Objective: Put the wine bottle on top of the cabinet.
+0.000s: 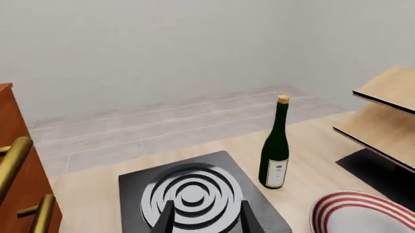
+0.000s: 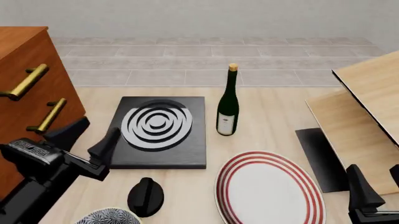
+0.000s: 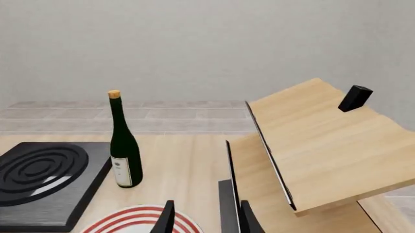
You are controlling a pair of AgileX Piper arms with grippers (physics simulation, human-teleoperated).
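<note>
Two grippers, left point(image 2: 93, 142) and right point(image 3: 204, 216), open and empty. Bottle point(image 2: 228, 105) upright beside hotplate point(image 2: 159, 130), untouched, well apart from cabinet point(image 2: 25, 84).

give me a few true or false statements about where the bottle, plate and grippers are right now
1. The wine bottle stands upright on the table. True.
2. The bottle rests on top of the cabinet. False: it is on the table, right of the black burner plate.
3. The left gripper is open and holds nothing. True.
4. The striped plate carries the bottle. False: the plate is bare, nearer the arms than the bottle.
5. The right gripper grips the bottle. False: it is open, apart from it.
</note>
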